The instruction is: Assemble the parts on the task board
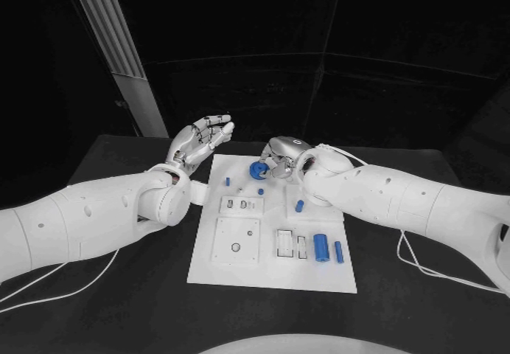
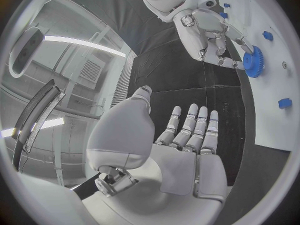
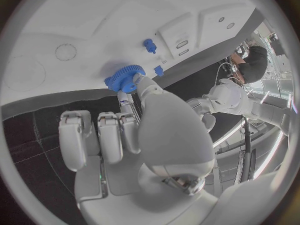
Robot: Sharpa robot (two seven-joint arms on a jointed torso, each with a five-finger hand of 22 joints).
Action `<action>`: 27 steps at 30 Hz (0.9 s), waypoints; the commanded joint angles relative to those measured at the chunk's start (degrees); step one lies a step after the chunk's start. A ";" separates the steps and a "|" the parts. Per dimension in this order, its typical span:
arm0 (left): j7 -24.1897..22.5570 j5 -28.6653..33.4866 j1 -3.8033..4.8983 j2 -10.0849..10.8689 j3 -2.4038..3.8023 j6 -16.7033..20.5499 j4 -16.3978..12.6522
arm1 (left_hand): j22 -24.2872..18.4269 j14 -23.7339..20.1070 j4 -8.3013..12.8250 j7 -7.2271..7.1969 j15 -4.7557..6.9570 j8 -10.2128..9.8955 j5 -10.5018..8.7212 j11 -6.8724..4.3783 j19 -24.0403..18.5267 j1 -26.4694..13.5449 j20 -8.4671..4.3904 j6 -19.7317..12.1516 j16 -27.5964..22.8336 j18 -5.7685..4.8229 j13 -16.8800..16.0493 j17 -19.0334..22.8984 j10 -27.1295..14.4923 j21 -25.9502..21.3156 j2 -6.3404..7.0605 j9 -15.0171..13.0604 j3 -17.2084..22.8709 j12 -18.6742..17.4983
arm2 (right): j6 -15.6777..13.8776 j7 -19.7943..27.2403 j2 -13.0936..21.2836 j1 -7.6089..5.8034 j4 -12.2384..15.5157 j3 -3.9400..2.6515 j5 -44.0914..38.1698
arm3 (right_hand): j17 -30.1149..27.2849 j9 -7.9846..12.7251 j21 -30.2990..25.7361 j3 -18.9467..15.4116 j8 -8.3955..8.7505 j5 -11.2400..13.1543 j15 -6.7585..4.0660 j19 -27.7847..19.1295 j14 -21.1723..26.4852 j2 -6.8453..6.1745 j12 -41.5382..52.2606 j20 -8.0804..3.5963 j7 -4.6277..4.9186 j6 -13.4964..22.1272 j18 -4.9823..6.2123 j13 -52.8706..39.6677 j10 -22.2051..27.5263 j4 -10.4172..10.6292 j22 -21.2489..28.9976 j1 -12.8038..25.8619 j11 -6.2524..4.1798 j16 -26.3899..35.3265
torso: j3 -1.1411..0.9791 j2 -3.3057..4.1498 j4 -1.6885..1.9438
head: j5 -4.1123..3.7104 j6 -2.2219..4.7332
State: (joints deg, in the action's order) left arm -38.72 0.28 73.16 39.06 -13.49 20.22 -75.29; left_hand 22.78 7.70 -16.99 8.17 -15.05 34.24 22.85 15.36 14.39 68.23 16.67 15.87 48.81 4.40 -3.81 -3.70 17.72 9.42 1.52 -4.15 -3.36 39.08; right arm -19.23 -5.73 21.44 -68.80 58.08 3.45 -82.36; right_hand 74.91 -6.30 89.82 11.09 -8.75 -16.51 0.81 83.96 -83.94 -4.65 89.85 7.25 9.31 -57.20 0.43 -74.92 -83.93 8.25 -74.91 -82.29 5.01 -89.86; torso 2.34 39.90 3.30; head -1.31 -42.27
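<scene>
Blue gear (image 1: 257, 170) at far end of white task board (image 1: 271, 276), pinched by right robot hand (image 1: 283, 158). Other blue parts (image 1: 320, 247) lie nearer on board. Left robot hand (image 1: 200, 140) released, fingers spread, raised above black bench (image 1: 127, 310) beside board's far left corner.

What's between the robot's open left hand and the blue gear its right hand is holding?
In the head view, only a bare strip of white board separates the left hand from the blue gear in the right hand.

Black worktop (image 1: 117, 295) spread under everything, dark backdrop beyond. Pale grey slanted post (image 1: 130, 66) rising behind its far left corner. Thin white cables (image 1: 425, 262) trailing loosely across both worktop sides.
</scene>
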 commanded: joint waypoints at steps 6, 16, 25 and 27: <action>-16.56 -0.36 0.10 -0.06 0.03 -0.59 -0.12 | -0.06 -0.18 0.12 8.92 -0.11 0.21 -0.03 -0.03 -0.38 0.12 -0.15 -0.52 0.36 0.87 0.03 -0.01 -0.25 -0.34 -0.53 0.05 0.26 0.39 | 2.09 -0.55 -1.08 0.03 -1.42 -0.05 -0.72 | 15.09 0.07 0.18 0.19 0.07 -0.07 0.08 6.04 -6.06 0.51 0.15 -0.16 -0.03 -0.01 -0.43 -15.08 -6.07 -0.40 -15.09 -0.08 0.43 -0.14 | 0.03 0.06 0.05 | 0.17 0.07; -16.54 -0.36 0.10 -0.12 0.03 -0.57 -0.11 | -0.06 -0.18 0.12 8.92 -0.11 0.21 -0.03 -0.03 -0.38 0.12 -0.15 -0.52 0.36 0.87 0.03 -0.01 -0.25 -0.34 -0.53 0.05 0.26 0.39 | 2.14 -0.65 -1.98 0.16 -2.99 -0.06 -0.90 | 15.09 0.12 0.18 0.26 0.21 0.02 0.12 6.04 -6.06 0.53 0.15 -0.13 0.04 0.08 -0.43 -15.08 -6.07 -0.47 -15.09 -0.06 0.48 -0.14 | 0.06 0.01 0.03 | 0.25 0.00; -16.48 -0.36 0.10 -0.17 0.03 -0.59 -0.08 | -0.06 -0.18 0.12 8.92 -0.11 0.21 -0.03 -0.03 -0.38 0.12 -0.15 -0.52 0.36 0.87 0.03 -0.01 -0.25 -0.34 -0.53 0.05 0.26 0.39 | 2.85 -0.93 -2.52 0.18 -3.55 -0.06 -1.03 | 15.09 0.47 0.18 0.40 1.09 0.15 0.38 6.04 -6.06 0.37 0.15 0.10 0.49 1.05 -0.43 -15.08 -6.07 -0.73 -15.09 0.26 0.87 -0.14 | 0.06 -0.01 0.04 | 0.15 0.01; -16.47 -0.36 0.11 -0.18 0.03 -0.61 -0.07 | -0.06 -0.18 0.12 8.92 -0.11 0.21 -0.03 -0.03 -0.38 0.12 -0.15 -0.52 0.36 0.87 0.03 -0.01 -0.25 -0.34 -0.53 0.05 0.26 0.39 | 2.83 -0.90 -2.56 0.18 -3.56 -0.06 -1.04 | 15.09 0.62 0.18 0.45 1.44 0.18 0.48 6.04 -6.06 0.32 0.15 0.19 0.59 1.50 -0.43 -15.08 -6.07 -0.81 -15.09 0.38 0.99 -0.14 | 0.05 0.00 0.04 | 0.14 0.05</action>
State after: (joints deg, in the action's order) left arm -38.72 0.28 73.17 38.94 -13.49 20.22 -75.29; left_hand 22.79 7.70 -16.99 8.17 -15.05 34.24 22.85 15.36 14.39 68.23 16.67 15.87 48.82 4.40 -3.80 -3.70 17.72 9.42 1.52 -4.16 -3.36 39.08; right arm -17.34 -6.24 18.88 -68.60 54.67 3.37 -82.90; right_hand 74.90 -5.81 89.82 11.55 -7.52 -16.31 0.81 83.96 -83.94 -4.74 89.85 7.25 9.95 -55.95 0.43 -74.92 -84.06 7.80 -74.90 -82.23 5.57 -89.86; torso 2.38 39.92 3.33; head -1.12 -42.26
